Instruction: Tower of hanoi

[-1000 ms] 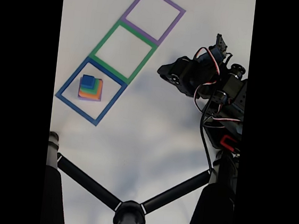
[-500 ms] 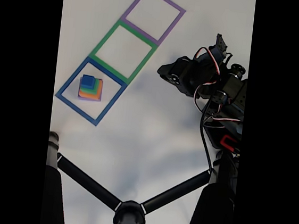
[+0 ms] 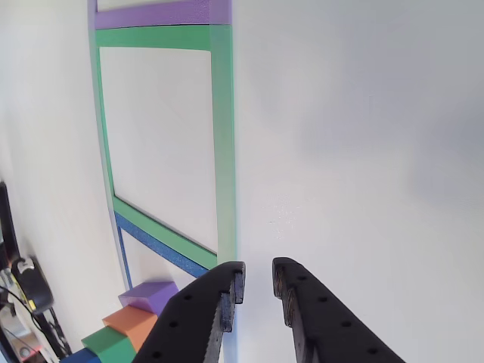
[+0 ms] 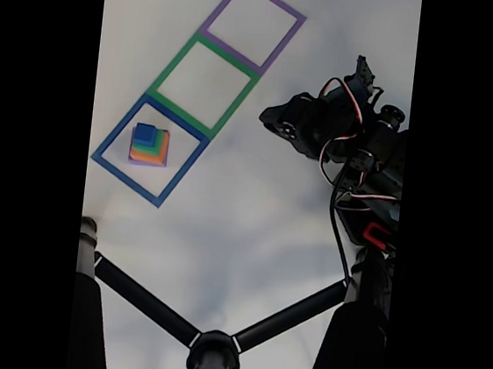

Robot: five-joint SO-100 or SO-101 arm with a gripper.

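Stacked largest to smallest, the tower of hanoi [image 4: 148,145] sits well to the left of the gripper [image 4: 275,121] in the fixed view, inside the blue tape square [image 4: 149,151]. It counts four matte foam blocks: purple block [image 3: 149,294] lowest, then orange block [image 3: 130,320], green block [image 3: 110,344], and blue block [image 4: 145,133] on top. In the other view the stack lies sideways at the lower left, just left of the gripper [image 3: 259,277], with purple, orange and green steps showing. Three tape outlines run in a row on the white desk [image 4: 244,211]: blue, then the green tape square [image 4: 203,85], then the purple tape square [image 4: 252,25]. Right of the stack, the gripper's two black fingers stand slightly parted with a narrow gap, holding nothing and touching no block.
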